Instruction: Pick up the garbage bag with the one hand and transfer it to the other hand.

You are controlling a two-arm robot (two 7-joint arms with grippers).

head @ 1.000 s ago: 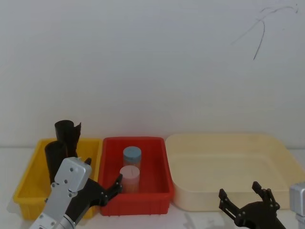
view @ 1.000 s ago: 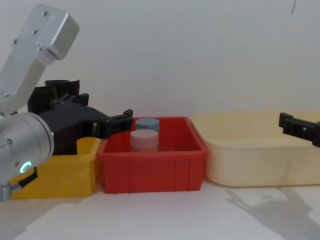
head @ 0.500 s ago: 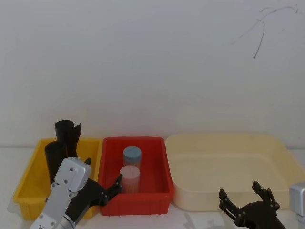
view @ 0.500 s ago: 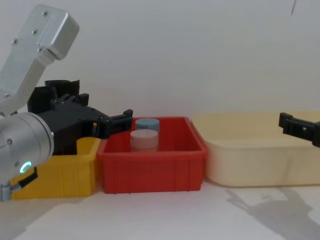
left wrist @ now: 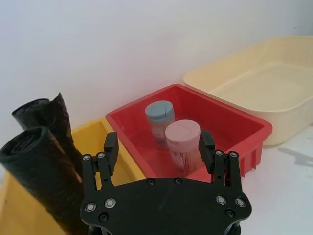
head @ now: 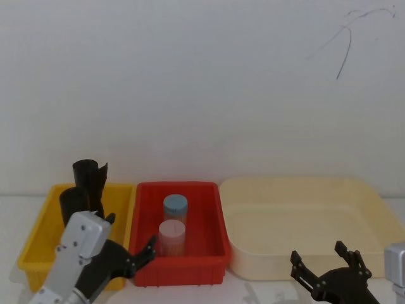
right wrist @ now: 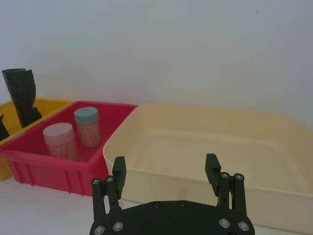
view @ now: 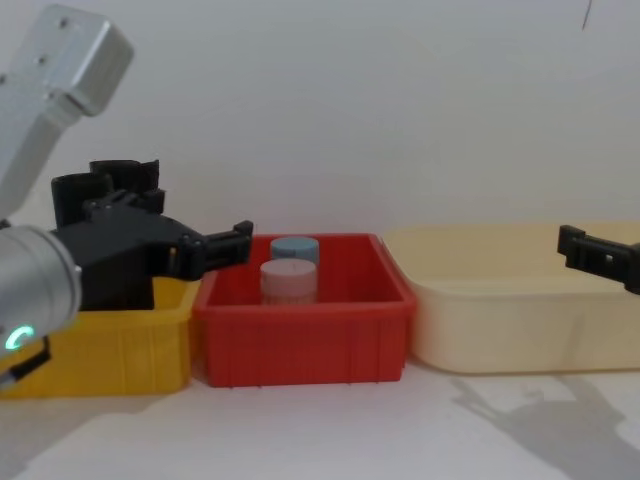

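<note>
Two black rolls stand in the yellow bin point(head: 38, 244) at the left. The garbage bag point(head: 71, 204) is the smooth front roll, also in the left wrist view point(left wrist: 39, 171). A roll with a notched top point(head: 90, 176) stands behind it. My left gripper point(head: 130, 229) hovers low in front of the yellow and red bins, open and empty point(left wrist: 159, 142), with the garbage bag just to its left and partly hidden by the arm. Near the front right, my right gripper point(head: 317, 252) is open and empty point(right wrist: 165, 162), in front of the cream tray.
A red bin point(head: 209, 266) in the middle holds a blue-lidded jar point(head: 175, 206) and a pink-lidded jar point(head: 171, 233). A wide cream tray point(head: 380, 209) stands on the right. A white wall rises close behind the bins.
My left arm has shifted left and slightly lower, drawing its open gripper back toward the yellow bin. The right arm and the rolls have not moved.
</note>
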